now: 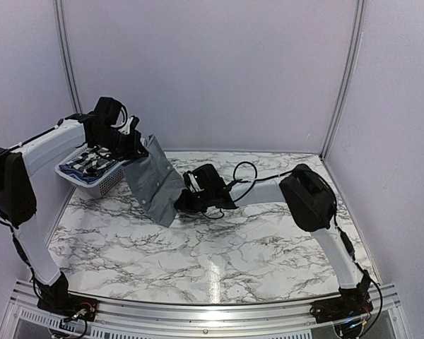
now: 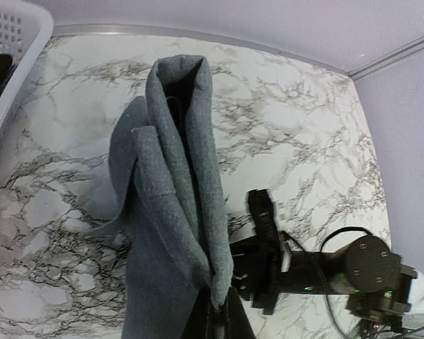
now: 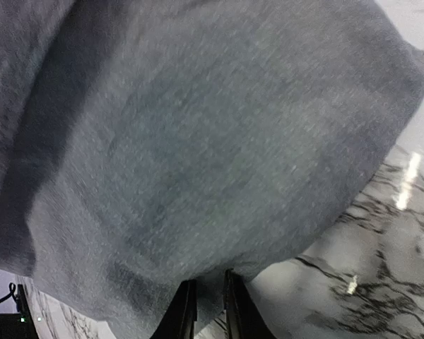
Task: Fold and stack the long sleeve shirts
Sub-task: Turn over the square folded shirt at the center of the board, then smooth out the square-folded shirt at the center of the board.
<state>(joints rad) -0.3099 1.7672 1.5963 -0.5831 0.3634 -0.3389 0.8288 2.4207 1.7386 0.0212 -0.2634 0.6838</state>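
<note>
One plain mid-grey long sleeve shirt point(image 1: 155, 180) hangs bunched above the marble table, from beside the basket down toward the middle. My left gripper point(image 1: 137, 143) is raised and shut on its top edge. In the left wrist view the shirt point(image 2: 169, 191) drops away in long folds from the pinching left gripper point(image 2: 222, 309). My right gripper point(image 1: 179, 203) holds the shirt's lower edge just above the table. Grey cloth point(image 3: 198, 141) fills the right wrist view, and a fold sits pinched in the right gripper point(image 3: 208, 293).
A white laundry basket point(image 1: 92, 186) with dark patterned clothes point(image 1: 92, 161) stands at the table's back left, its rim point(image 2: 14, 49) at the left wrist view's left edge. Marble table point(image 1: 254, 247) stretches in front and right. Booth walls close the back and sides.
</note>
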